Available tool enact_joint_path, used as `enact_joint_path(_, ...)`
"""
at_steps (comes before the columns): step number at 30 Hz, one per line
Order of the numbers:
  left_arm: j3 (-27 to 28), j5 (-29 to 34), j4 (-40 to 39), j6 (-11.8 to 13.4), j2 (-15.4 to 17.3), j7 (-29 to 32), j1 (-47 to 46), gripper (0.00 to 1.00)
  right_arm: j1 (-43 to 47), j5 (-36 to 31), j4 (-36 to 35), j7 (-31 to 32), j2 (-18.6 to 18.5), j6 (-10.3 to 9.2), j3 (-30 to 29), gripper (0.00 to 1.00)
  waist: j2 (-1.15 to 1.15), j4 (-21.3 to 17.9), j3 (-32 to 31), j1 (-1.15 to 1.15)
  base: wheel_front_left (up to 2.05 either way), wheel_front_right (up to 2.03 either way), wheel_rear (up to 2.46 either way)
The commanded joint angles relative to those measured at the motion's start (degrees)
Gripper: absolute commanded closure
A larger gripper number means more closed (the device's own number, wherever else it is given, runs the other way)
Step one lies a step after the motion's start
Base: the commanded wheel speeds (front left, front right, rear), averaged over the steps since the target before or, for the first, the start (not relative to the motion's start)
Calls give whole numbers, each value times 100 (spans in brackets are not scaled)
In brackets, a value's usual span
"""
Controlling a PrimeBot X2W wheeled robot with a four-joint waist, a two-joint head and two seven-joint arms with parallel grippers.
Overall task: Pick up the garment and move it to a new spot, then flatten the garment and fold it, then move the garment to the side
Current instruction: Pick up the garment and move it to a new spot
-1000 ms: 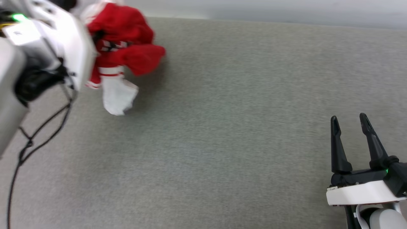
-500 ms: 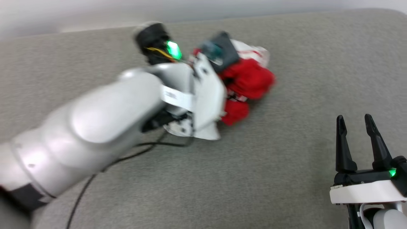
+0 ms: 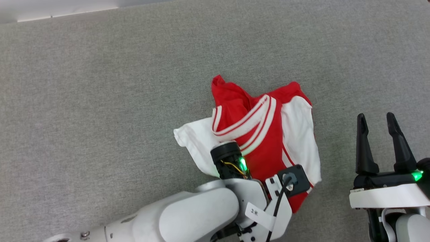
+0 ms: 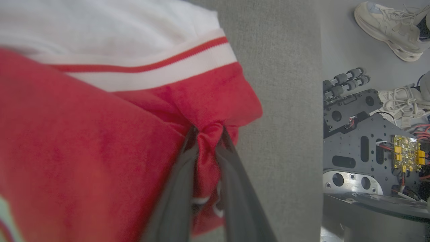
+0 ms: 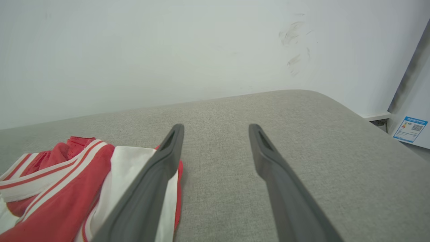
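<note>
Left wrist view: left gripper (image 4: 208, 130) pinches the garment (image 4: 100, 134).

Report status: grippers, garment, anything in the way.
Left gripper shut on garment, pinching red fabric. Right gripper open, empty, right of garment in head view. Garment crumpled on grey surface, not yet flattened. Nothing seen blocking it.

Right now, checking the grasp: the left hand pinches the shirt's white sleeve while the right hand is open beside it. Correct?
Not the white sleeve: the left hand pinches a red fold of the garment, as the left wrist view shows. The right hand is indeed open beside it.
</note>
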Motion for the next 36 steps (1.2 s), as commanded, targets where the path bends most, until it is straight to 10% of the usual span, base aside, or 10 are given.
enact_joint_path(1,6,-9,-30,1,-24,12,85,100,-60,4,5,-12,17,-2,-25,0,-1,15,13,0,0,0,0)
enact_joint_path(5,6,-45,24,1,-96,-286,137,100,-48,-46,56,-12,17,-2,-70,0,-1,124,-57,0,0,0,0)
enact_joint_path(6,7,-13,60,2,-121,-495,51,2,-29,-52,70,-12,16,-2,-78,0,-1,158,-102,0,0,0,0)
enact_joint_path(14,340,-105,817,52,-227,-3185,-416,0,304,-186,109,-12,17,-2,-181,0,-1,444,-702,0,0,0,0)
enact_joint_path(19,938,42,1217,657,-124,-4474,-169,0,484,-246,97,-12,17,-2,-246,0,-1,618,-999,0,0,0,0)
enact_joint_path(36,3966,1253,-142,2571,702,-4836,2600,0,878,-330,25,-12,17,-2,-285,0,-1,1054,-1576,0,0,0,0)
